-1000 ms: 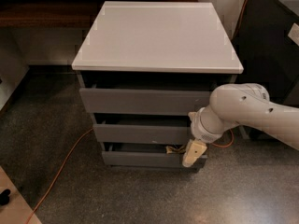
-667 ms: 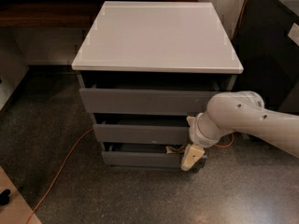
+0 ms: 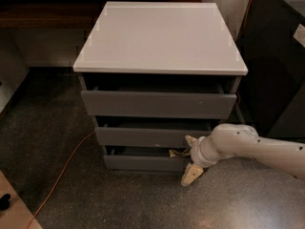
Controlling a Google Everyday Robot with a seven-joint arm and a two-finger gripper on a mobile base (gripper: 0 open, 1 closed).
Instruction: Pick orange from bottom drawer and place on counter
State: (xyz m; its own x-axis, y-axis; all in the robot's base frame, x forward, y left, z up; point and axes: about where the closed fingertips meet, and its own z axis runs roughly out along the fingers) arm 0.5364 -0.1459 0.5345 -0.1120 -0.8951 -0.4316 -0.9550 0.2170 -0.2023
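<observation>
The bottom drawer (image 3: 143,163) is the lowest of three dark grey drawers and stands pulled out a little, showing a narrow dark gap along its top. My gripper (image 3: 190,157) is at the drawer's right end, on the white arm (image 3: 248,149) that reaches in from the right. Its cream fingers are spread, one fingertip (image 3: 191,174) low in front of the drawer front and the other up by the middle drawer's lower edge. Nothing shows between them. The orange is hidden; only a small tan scrap (image 3: 174,152) shows in the gap. The counter (image 3: 159,37) is the pale top panel.
The middle drawer (image 3: 147,136) and top drawer (image 3: 157,104) are also slightly ajar. An orange cable (image 3: 62,175) runs across the dark speckled floor at the left. A dark cabinet (image 3: 276,56) stands close on the right and a brown wooden shelf (image 3: 43,11) behind.
The arm has dropped lower and shifted slightly left, bringing the gripper further down along the right end of the bottom drawer. The drawers have not moved.
</observation>
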